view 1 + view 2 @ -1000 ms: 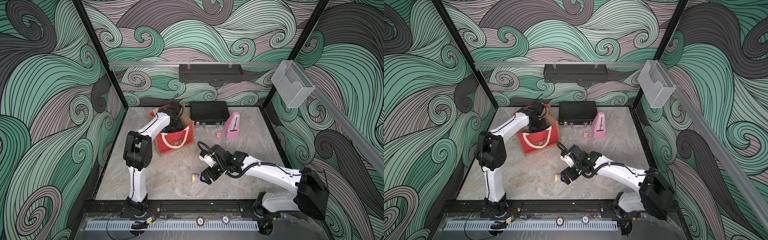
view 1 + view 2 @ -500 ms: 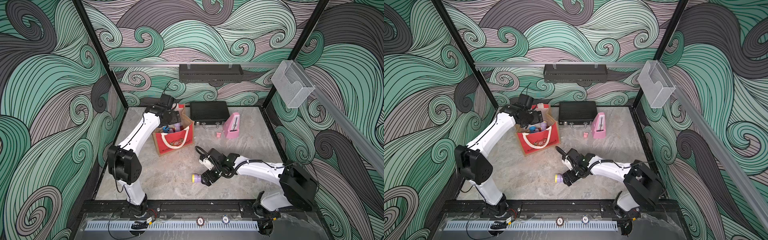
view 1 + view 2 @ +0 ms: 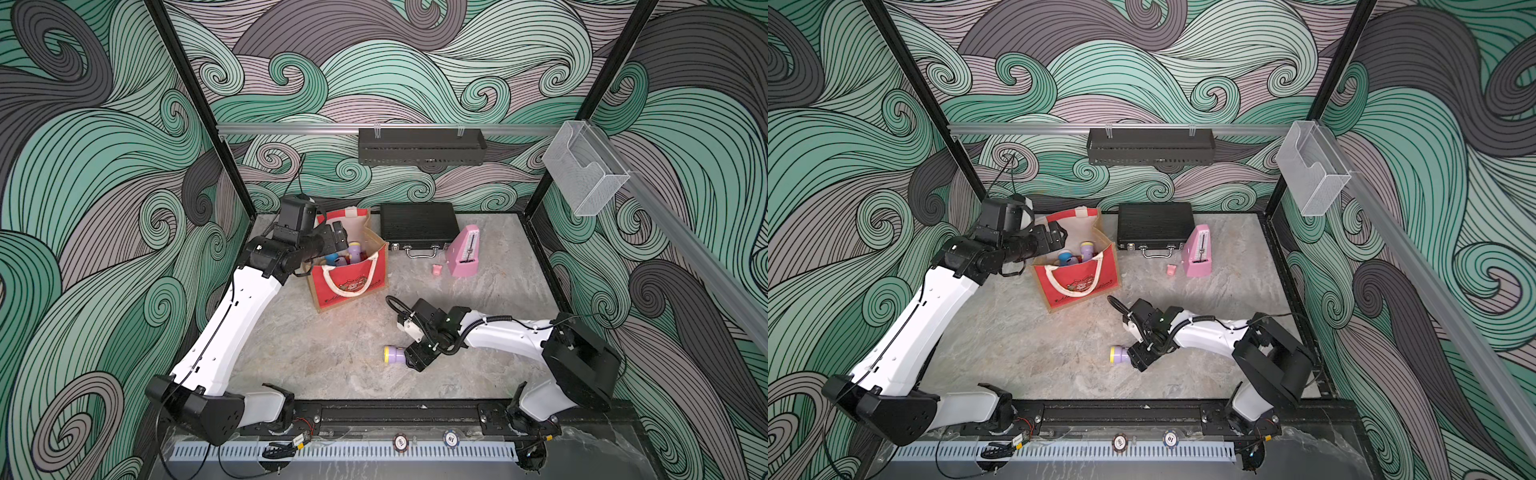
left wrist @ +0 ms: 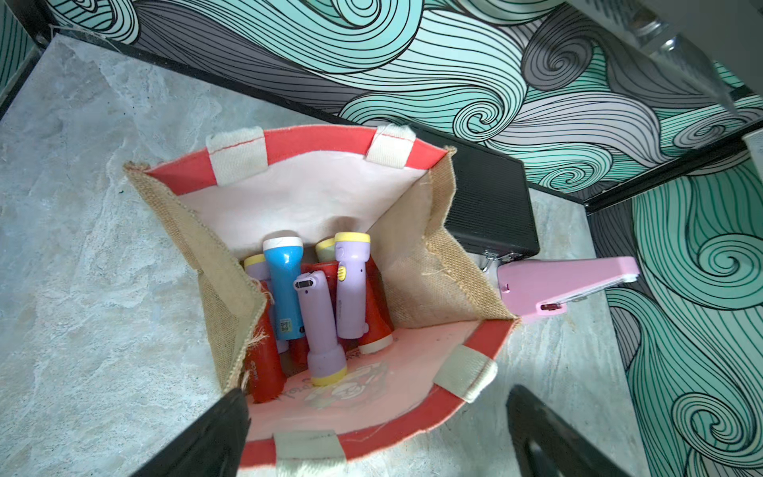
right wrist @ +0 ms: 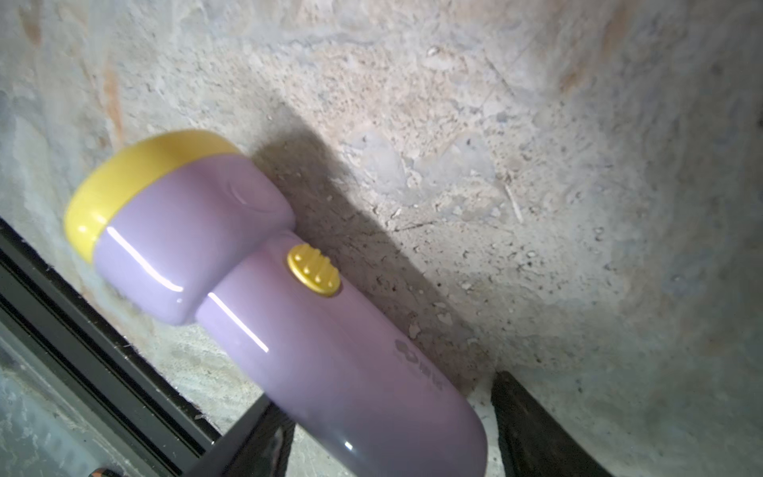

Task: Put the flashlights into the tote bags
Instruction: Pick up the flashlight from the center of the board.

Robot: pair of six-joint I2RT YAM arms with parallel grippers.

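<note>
Lilac flashlight [image 5: 289, 330] on table [image 5: 516, 165], inside right claw [image 5: 386, 396] (gap one side)

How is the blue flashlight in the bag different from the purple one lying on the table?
The blue flashlight has a white head; the purple flashlight has a yellow one. The blue one leans head-up inside the tote bag among others; the purple one lies alone, flat on the table, with the right gripper around it. Both are torches with wider heads.
</note>
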